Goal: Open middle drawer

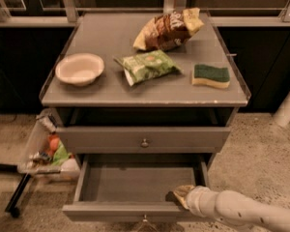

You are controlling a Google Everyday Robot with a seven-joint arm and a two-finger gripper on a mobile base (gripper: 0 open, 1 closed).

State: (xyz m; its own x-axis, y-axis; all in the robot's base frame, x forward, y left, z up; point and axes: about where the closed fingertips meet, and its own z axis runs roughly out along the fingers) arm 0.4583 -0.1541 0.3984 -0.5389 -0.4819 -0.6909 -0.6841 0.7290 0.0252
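Since the middle drawer (130, 182) is seen pulled out at 6 o'clock, it is judged rigid and free-sliding. Its front lip is met by the gripper (178, 195) at 5 o'clock; the grip cannot be told.

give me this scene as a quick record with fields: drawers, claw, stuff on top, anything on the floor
middle drawer: pulled well out, plain grey inside showing
claw: low, at the open drawer's front right corner, just inside its front panel
drawer above: front close to the cabinet, round knob at centre
cabinet top: white bowl left, green bag centre, brown chip bag at the back, sponge right
floor, left of cabinet: bin with mixed rubbish
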